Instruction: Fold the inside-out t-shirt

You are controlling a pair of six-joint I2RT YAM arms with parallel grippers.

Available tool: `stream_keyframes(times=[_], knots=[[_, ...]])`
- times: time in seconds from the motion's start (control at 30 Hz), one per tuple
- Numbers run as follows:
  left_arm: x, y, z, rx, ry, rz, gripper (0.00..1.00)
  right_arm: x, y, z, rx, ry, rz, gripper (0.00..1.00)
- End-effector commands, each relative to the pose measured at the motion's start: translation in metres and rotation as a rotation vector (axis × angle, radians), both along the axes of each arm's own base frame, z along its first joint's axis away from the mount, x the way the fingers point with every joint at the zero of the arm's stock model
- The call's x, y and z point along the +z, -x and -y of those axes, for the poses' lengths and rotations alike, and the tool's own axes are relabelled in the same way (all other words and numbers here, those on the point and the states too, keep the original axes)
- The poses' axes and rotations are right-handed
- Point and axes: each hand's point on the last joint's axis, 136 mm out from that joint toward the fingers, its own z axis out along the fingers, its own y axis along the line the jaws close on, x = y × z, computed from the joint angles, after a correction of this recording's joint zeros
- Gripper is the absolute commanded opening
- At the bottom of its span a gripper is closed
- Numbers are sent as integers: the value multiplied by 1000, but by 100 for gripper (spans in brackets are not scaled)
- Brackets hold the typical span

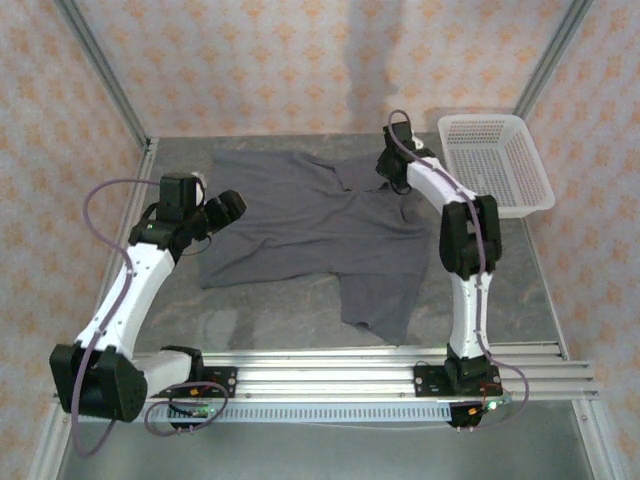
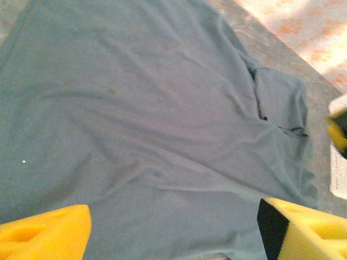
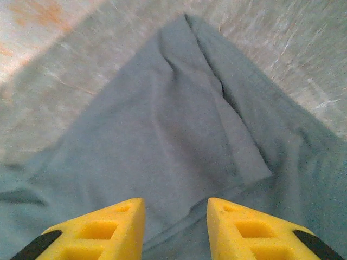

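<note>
While shirt [image 1: 320,225] lies spread mid-frame | step: likely pre-fold; left claw [image 2: 173,230] wide, right claw [image 3: 176,216] narrow, both empty | next: grip an edge

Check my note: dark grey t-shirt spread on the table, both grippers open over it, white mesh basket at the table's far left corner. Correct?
No: the white mesh basket sits at the far right corner, as the top external view shows. The t-shirt is spread on the table, and the left gripper and right gripper are open over it.
</note>
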Motion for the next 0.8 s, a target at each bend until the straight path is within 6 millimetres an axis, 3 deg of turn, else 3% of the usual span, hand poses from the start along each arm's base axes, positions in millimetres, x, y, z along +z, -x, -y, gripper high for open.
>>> stream_keyframes(times=[0.0, 0.13, 0.37, 0.4, 0.47, 0.53, 0.63, 0.7, 0.77], knots=[[-1, 19, 1, -33, -33, -25, 82, -12, -4, -2, 49, 45, -74, 37], [-7, 22, -5, -12, -56, -54, 82, -30, -10, -7, 54, 46, -121, 38], [-12, 14, 0, -27, -41, -66, 82, -39, -17, -3, 65, 74, -145, 40], [-12, 13, 0, -28, -41, -67, 82, -41, -18, -7, 82, 58, -146, 34], [-15, 15, -4, -11, -59, -79, 82, -41, -23, -13, 93, 19, -137, 10], [-19, 20, -18, 55, -103, -114, 82, -31, -31, -18, 89, -20, -112, 0], [-23, 25, -27, 88, -113, -143, 83, -12, -37, -14, 78, 7, -90, 2], [-25, 26, -27, 83, -105, -148, 83, -3, -35, -5, 79, 65, -85, 25], [-25, 25, -26, 83, -100, -143, 83, 2, -31, 6, 85, 136, -87, 36]])
